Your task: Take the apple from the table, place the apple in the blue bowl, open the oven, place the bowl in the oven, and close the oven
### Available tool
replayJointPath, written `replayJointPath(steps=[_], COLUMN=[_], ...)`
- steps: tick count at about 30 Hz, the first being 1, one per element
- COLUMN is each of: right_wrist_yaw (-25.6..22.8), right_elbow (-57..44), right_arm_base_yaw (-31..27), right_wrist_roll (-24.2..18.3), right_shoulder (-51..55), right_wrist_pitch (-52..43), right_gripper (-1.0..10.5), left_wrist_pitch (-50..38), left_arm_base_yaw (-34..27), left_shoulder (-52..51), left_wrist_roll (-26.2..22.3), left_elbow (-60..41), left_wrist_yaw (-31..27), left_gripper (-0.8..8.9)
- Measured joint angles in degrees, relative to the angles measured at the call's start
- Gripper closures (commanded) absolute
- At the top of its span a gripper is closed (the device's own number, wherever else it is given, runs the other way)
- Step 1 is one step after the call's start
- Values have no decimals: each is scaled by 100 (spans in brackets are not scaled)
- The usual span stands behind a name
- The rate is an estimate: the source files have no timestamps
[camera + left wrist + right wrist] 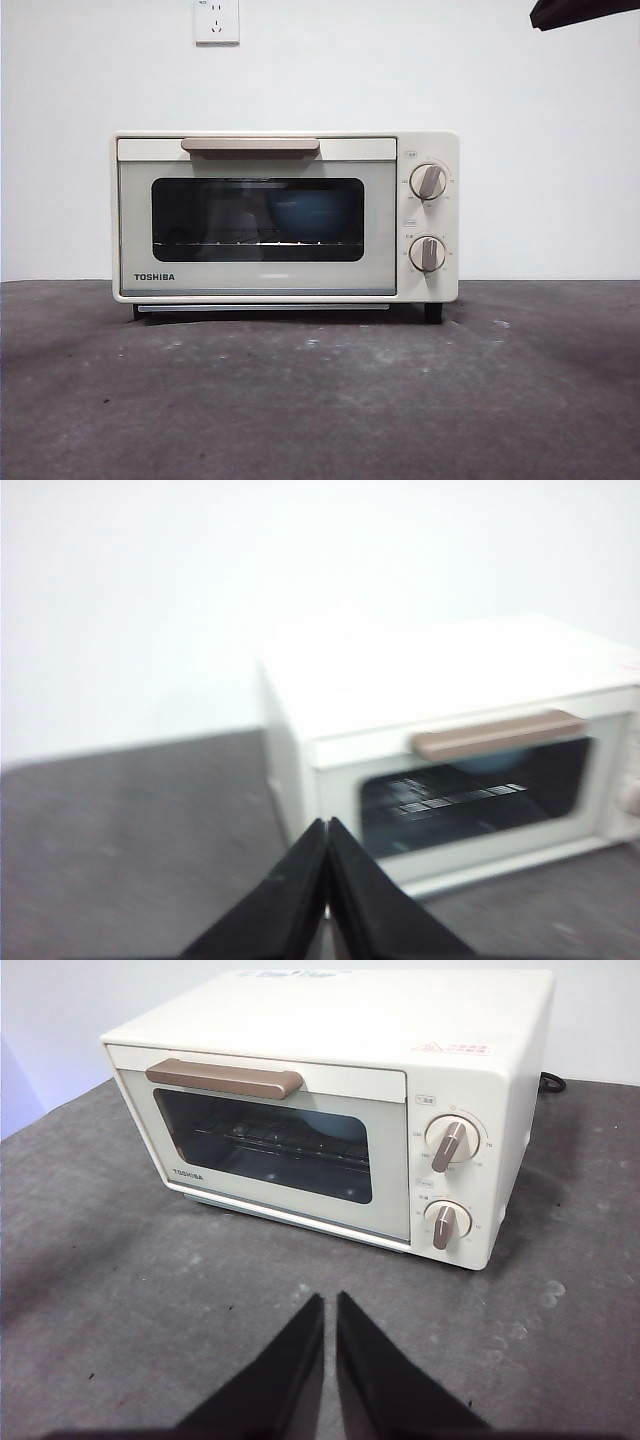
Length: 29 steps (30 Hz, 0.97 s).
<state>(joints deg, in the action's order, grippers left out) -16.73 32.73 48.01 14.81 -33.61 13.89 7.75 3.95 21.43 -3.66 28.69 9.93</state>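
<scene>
Door's up flush on the cream-white Toshiba toaster oven (pixel 285 216), and the matte blue bowl (pixel 300 218) glows behind its dark glass, apple unseen: I judge the job finished, only retreat remaining. Left gripper (pixel 327 825) and right gripper (pixel 330 1300) hang clenched, empty, oven beyond their tips. Rough dark grey table (pixel 320 400), white wall, one socket (pixel 217 21).

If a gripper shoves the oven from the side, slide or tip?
Probably slide, if it moves at all. The oven is wide and low, standing on short dark feet on the rough table, so tipping looks unlikely. It likely weighs a good deal for its size. The blue bowl seen through the door glass might shift on the rack.
</scene>
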Motion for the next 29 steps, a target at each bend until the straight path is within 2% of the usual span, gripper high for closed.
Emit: replayJointPath(steps=[4,9,23,29], right_wrist_yaw=[0,0,0,0], right_elbow=[0,0,0,0], right_arm_base_yaw=[0,0,0,0], right_wrist_roll=[0,0,0,0], right_shoulder=[0,0,0,0], right_wrist_pitch=[0,0,0,0], right_gripper=[942,942,942,942], left_wrist_pitch=[-822,-929,-407,28], left_arm_base_yaw=[-452,-656,-662,-667], left_shoulder=[-597,-1187,-1906,-2124], left_wrist_roll=[-162,-181,-157,-127], left_elbow=[-872,-1561,-2686,-2693], left_wrist_yaw=[-4,-9,-9,-13], left_gripper=[806,806,806,806])
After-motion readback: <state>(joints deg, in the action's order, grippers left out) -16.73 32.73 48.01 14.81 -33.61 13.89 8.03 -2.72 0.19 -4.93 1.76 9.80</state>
